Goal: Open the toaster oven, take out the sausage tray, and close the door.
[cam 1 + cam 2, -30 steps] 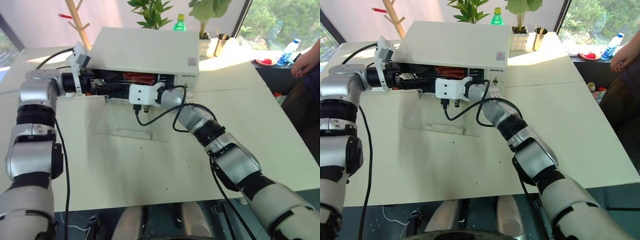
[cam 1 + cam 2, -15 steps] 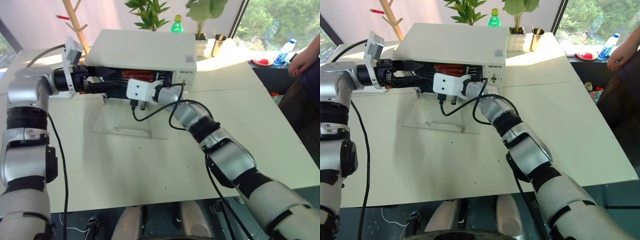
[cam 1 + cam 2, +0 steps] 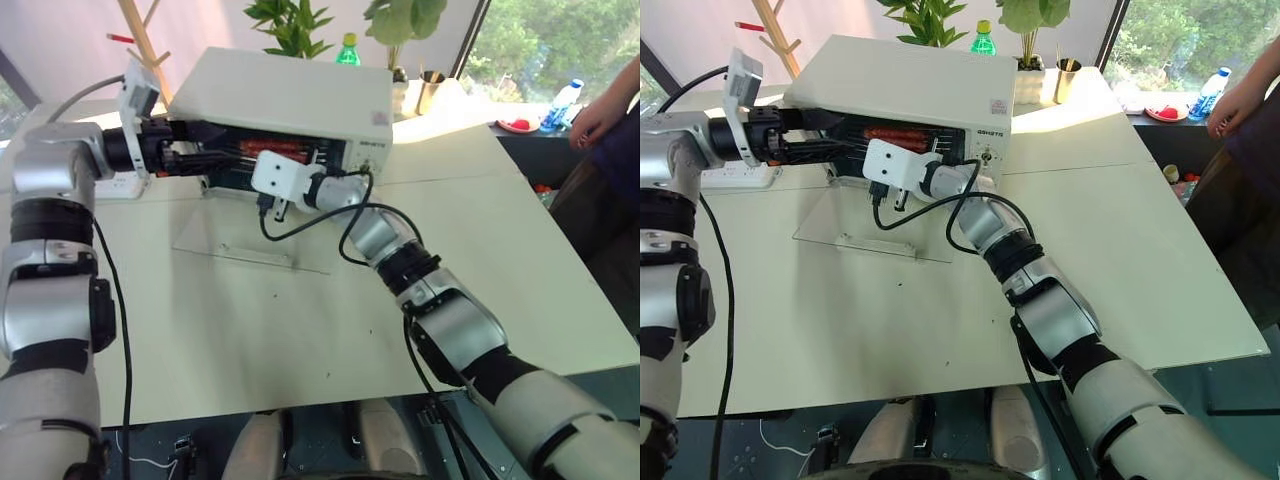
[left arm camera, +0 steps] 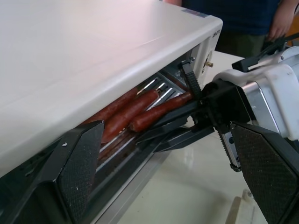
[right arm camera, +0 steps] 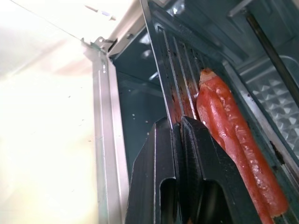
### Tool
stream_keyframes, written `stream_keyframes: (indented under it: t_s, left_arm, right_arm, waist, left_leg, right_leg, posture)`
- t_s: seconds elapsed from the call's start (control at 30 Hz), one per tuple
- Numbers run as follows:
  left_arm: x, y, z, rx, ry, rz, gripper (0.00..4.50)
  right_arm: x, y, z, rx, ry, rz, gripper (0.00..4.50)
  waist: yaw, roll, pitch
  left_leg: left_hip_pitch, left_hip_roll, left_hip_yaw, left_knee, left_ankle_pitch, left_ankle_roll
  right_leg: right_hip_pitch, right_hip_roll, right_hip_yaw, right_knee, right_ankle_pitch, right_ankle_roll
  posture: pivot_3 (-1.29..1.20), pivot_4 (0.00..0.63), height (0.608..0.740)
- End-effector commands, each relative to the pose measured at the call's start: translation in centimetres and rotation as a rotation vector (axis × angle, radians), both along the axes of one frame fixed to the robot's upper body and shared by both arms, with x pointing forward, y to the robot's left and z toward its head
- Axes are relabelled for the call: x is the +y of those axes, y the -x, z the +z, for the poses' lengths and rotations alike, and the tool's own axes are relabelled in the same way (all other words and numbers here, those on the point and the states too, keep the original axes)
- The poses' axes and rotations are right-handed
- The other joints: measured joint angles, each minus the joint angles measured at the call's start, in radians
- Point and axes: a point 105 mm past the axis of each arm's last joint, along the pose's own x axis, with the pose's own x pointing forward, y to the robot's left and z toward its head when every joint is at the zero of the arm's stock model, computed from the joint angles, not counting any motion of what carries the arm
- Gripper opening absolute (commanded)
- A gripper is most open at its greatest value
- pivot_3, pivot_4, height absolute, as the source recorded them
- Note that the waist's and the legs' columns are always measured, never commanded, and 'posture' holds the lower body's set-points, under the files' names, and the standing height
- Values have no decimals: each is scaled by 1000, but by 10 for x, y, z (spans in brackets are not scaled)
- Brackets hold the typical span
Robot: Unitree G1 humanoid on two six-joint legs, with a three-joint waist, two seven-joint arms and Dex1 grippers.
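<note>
The cream-white toaster oven [image 3: 290, 95] stands at the back of the table. Its glass door [image 3: 250, 245] lies folded down flat on the tabletop. Inside, reddish-brown sausages [image 4: 140, 109] lie on the wire rack of the metal sausage tray [image 5: 175, 60]. My right gripper [image 5: 176, 122] reaches into the opening from the front and is shut on the tray's front edge, just beside the sausages. At the left end of the opening my left gripper [image 3: 205, 150] is open, its wide fingers [image 4: 81, 163] spread apart to the left of the right gripper's black fingers [image 4: 163, 133], holding nothing.
A person's hand [image 3: 600, 115] hovers at the far right edge. Behind the oven stand a green bottle [image 3: 347, 50], potted plants [image 3: 295, 25] and a metal cup [image 3: 432, 92]. A wooden stand [image 3: 145, 40] rises at the back left, and a white power strip [image 3: 120, 185] lies by the oven.
The head view has shifted. My right wrist has rolled a little while keeping its grip on the tray's edge. The left gripper has stayed open at the oven's left end.
</note>
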Motion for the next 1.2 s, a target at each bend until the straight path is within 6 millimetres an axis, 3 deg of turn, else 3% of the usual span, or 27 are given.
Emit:
stream_keyframes:
  t_s: [0.03,0.43,0.87,1.2]
  left_arm:
    - [0,-1,16,-67,-16,1,4500]
    - [16,5,-4,-27,-8,46,4500]
    - [41,26,-33,-11,-31,141,4500]
    - [28,29,-14,-29,13,98,4500]
  right_arm:
    - [17,18,27,-103,-64,92,6]
    - [10,27,24,-130,-26,107,6]
    - [-1,29,20,-132,-9,92,6]
    - [-3,35,19,-159,13,110,6]
  waist:
    - [1,0,0]
    - [3,-1,1]
    - [9,-2,0]
    - [12,-2,1]
  left_leg:
    - [0,0,0,0,0,0]
    - [0,0,0,0,0,0]
    - [0,-1,-1,0,0,0]
    - [0,-1,-1,0,0,0]
  right_leg:
    - [0,0,0,0,0,0]
    - [0,0,0,0,0,0]
    - [0,-1,0,0,0,0]
    - [1,-2,0,0,0,0]
  posture:
    - [0,150,740]
    - [0,150,740]
    - [0,150,740]
    - [0,150,740]
